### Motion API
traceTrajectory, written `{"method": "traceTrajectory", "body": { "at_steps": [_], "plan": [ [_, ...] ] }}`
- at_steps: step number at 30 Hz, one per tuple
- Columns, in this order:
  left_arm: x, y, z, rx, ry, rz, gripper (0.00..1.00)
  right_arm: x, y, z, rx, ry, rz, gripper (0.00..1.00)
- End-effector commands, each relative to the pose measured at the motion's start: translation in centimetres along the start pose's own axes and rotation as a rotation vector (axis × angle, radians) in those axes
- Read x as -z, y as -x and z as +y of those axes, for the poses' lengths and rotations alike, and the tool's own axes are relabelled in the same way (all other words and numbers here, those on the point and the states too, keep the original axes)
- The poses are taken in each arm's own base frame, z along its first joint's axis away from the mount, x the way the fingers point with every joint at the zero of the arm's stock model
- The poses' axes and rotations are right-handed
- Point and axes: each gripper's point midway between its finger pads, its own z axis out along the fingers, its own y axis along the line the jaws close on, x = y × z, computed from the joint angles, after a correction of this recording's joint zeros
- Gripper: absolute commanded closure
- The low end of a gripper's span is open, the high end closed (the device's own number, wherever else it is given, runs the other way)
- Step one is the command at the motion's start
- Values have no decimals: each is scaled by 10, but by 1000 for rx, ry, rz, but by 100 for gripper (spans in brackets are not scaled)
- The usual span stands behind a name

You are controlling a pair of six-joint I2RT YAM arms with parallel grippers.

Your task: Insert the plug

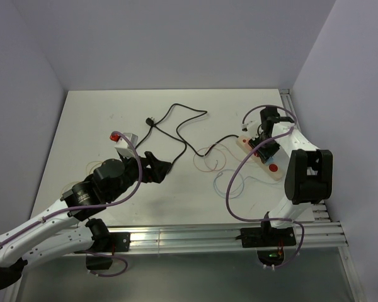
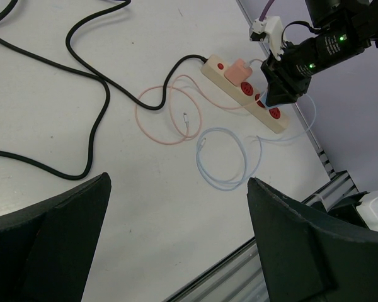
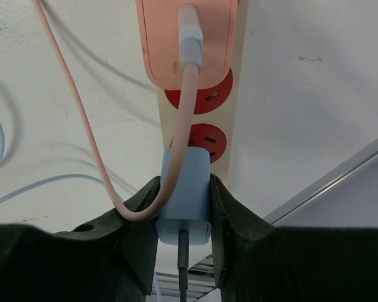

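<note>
A cream power strip (image 1: 264, 160) with red sockets lies at the right of the table; it also shows in the left wrist view (image 2: 222, 77) and the right wrist view (image 3: 239, 113). A pink plug (image 3: 186, 44) sits in one socket. My right gripper (image 3: 184, 207) is shut on a light blue plug (image 3: 186, 189) and holds it over the strip, just by a red socket (image 3: 206, 141). My left gripper (image 2: 176, 233) is open and empty above bare table, left of the strip (image 1: 159, 168).
A black cable (image 1: 176, 126) snakes across the middle. A pink cable loop (image 2: 167, 116) and a light blue loop (image 2: 223, 157) lie beside the strip. A white block with a red top (image 1: 123, 139) is mounted on my left arm. A metal rail (image 1: 227, 229) edges the front.
</note>
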Motion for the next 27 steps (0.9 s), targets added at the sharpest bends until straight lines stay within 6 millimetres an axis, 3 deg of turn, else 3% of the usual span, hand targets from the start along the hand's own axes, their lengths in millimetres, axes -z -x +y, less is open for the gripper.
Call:
{"method": "traceTrajectory", "body": {
  "at_steps": [1, 11, 17, 27],
  "plan": [
    [4, 13, -6, 9, -17, -40, 5, -17, 1, 14, 23, 80, 24, 100],
    [3, 13, -1, 8, 5, -43, 5, -43, -3, 13, 31, 107, 96, 100],
    [1, 11, -1, 9, 7, -37, 5, -58, -28, 24, 7, 92, 157, 100],
    [1, 11, -3, 11, -7, -34, 5, -67, -38, 24, -19, 79, 197, 100]
  ]
}}
